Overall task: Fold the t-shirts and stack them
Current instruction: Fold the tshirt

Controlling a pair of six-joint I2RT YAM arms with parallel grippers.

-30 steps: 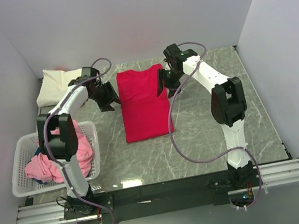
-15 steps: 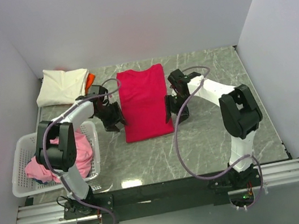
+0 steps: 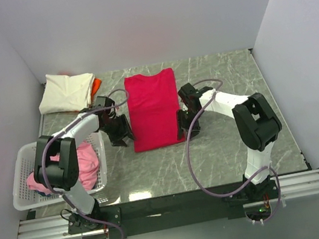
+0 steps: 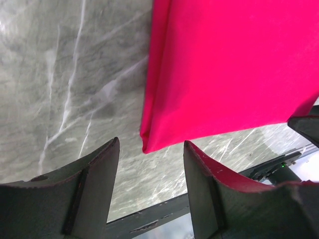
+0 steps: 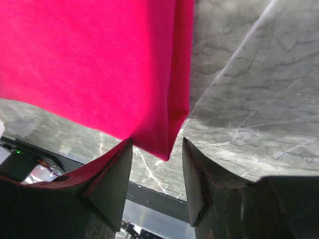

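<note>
A crimson red t-shirt [image 3: 153, 109], folded into a long strip, lies flat mid-table. My left gripper [image 3: 121, 139] is at its near left corner. It is open, and in the left wrist view the red t-shirt [image 4: 229, 69] has its corner tip just ahead of the gap in the left gripper [image 4: 151, 149]. My right gripper [image 3: 183, 132] is at the near right corner. In the right wrist view the red t-shirt [image 5: 89, 59] has its corner dipping between the open jaws of the right gripper [image 5: 157, 144], and its hem brushes the left finger [image 5: 112, 174].
A folded cream-white t-shirt [image 3: 66, 91] lies at the back left with an orange t-shirt [image 3: 96, 83] showing beside it. A white lattice basket [image 3: 19, 180] at the left front holds crumpled pink t-shirts [image 3: 80, 160]. Grey walls enclose the table on three sides.
Both arms have slid toward the near edge along the red t-shirt's sides, down to its near corners. The right jaws have narrowed a little.
</note>
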